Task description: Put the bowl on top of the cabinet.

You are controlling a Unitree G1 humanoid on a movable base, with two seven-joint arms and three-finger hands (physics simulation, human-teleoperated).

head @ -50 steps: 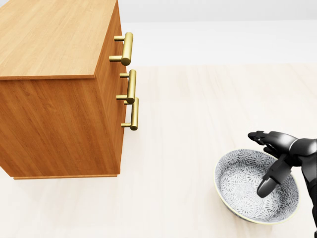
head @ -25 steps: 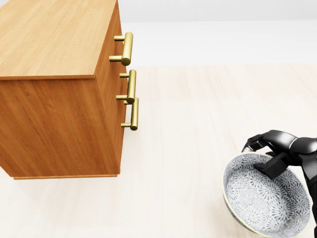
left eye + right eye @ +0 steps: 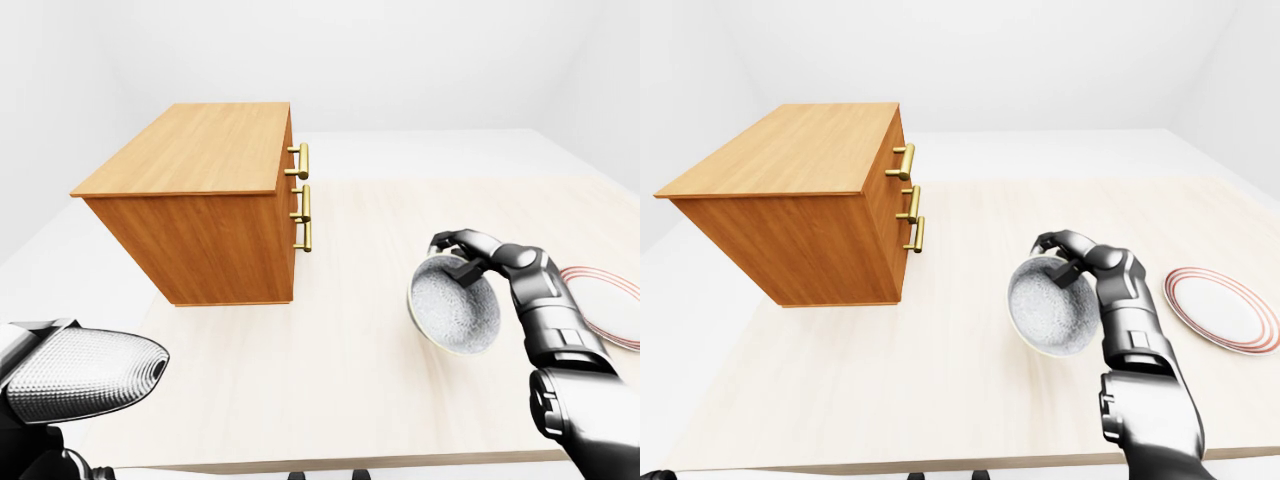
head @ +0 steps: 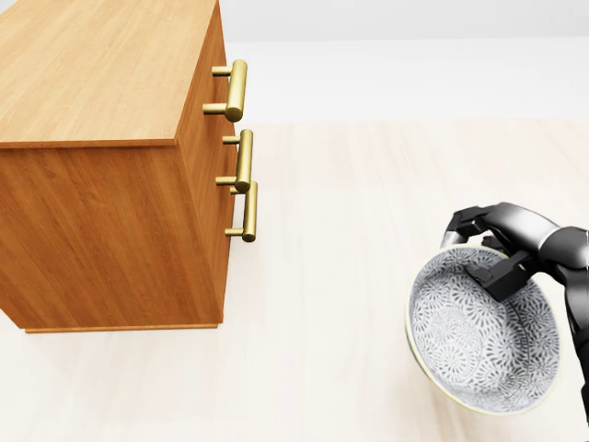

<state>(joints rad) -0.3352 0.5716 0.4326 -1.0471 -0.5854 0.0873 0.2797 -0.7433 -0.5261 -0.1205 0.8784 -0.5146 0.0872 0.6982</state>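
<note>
The bowl, grey-white with a fine flower pattern inside, is tilting steeply with its opening facing the head view, its upper rim sitting in the grip of the right hand. The wooden cabinet is standing upright at its 10 o'clock, brass handles pointing toward 3 o'clock.

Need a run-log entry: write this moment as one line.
right hand: shut on patterned bowl rim, bowl tilted | wooden cabinet: head view's left, bowl not on it | left hand: not in view
</note>
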